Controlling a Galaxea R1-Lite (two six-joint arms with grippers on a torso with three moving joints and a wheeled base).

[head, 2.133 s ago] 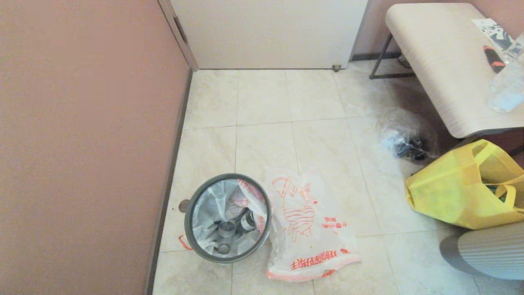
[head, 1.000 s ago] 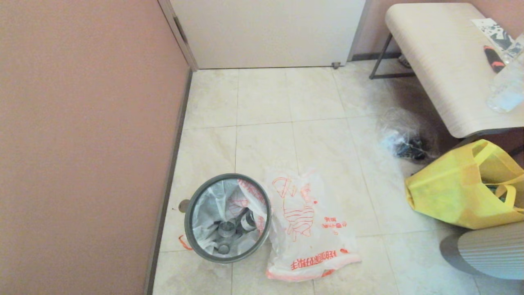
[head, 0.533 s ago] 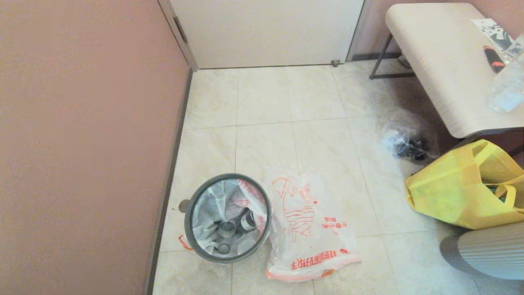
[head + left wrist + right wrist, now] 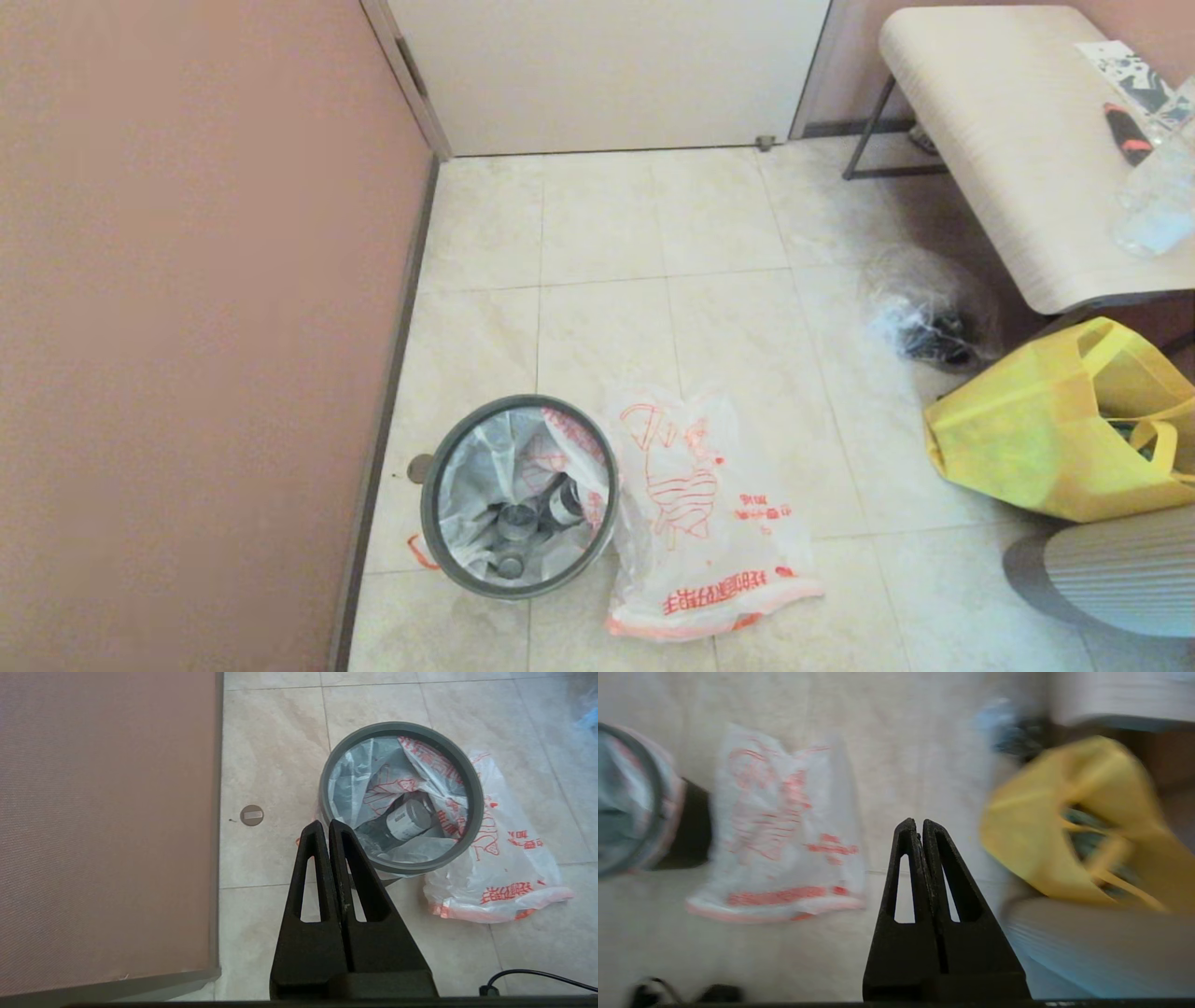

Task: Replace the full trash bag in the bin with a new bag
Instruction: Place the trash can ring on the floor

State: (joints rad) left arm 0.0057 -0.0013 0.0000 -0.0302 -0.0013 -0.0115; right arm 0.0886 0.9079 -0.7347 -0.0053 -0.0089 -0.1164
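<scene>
The new bag [image 4: 705, 523] lies flat on the floor, touching the bin [image 4: 519, 497] by the wall; inside the bin sits the full trash bag [image 4: 495, 485]; the left gripper [image 4: 325, 828] and right gripper [image 4: 914, 827] hang above the floor, fingers pressed together, holding nothing.

A yellow fabric tote [image 4: 1055, 434] slumps open on the pale tiled floor [image 4: 709, 308], just beside a clear plastic bag of dark items [image 4: 924, 322] that lies under the edge of a light wood-grain table [image 4: 1008, 149] with dark metal legs. On the table rest a black-and-orange tool [image 4: 1125, 133], a clear plastic bottle [image 4: 1156, 201] and a printed sheet [image 4: 1125, 70]. A pink wall [image 4: 196, 327] runs along one side to a white door [image 4: 607, 75], and a small round metal disc [image 4: 252, 815] is set in the floor near the wall.
</scene>
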